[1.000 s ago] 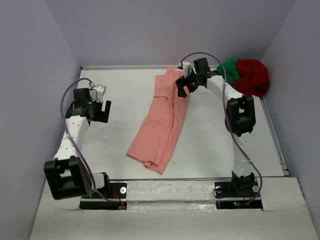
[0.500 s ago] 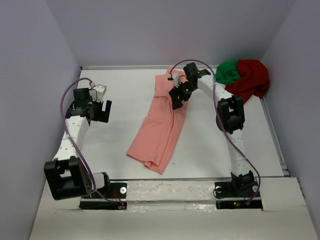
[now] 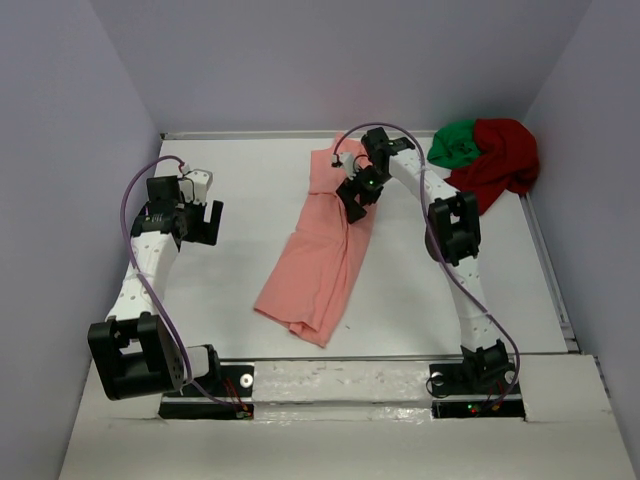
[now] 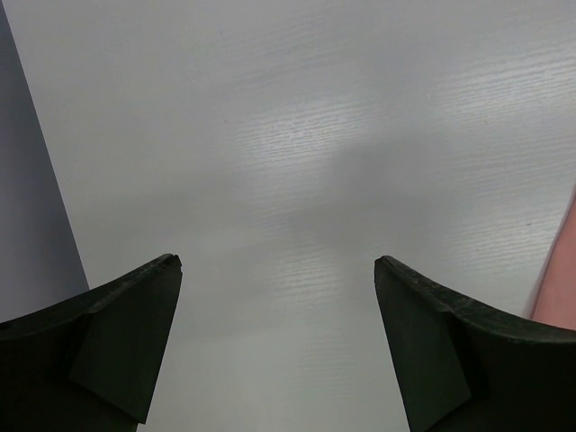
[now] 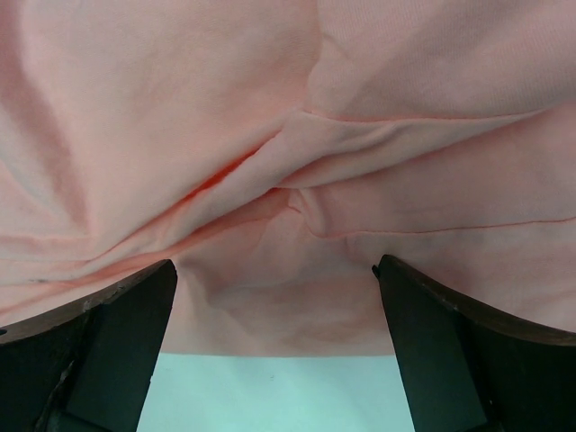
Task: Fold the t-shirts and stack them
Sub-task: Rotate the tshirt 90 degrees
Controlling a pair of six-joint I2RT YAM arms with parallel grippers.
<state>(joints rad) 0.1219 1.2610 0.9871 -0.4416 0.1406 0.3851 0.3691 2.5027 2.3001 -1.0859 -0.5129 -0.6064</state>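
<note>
Jaws wide, the right gripper (image 3: 357, 192) hangs over the far end of the rumpled salmon-pink cloth t-shirt (image 3: 320, 255) lying mid-scene on the white table (image 3: 250, 170), where folding seems about to start and calls next for a pinch on the cloth's edge, while the left gripper (image 3: 205, 222), equally wide, idles at left.

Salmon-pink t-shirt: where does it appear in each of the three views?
Top external: salmon-pink t-shirt lies diagonally mid-table, under the right gripper.
Left wrist: only a sliver at the right edge.
Right wrist: it fills most of the frame.
Shared landmark: the white table.
</note>
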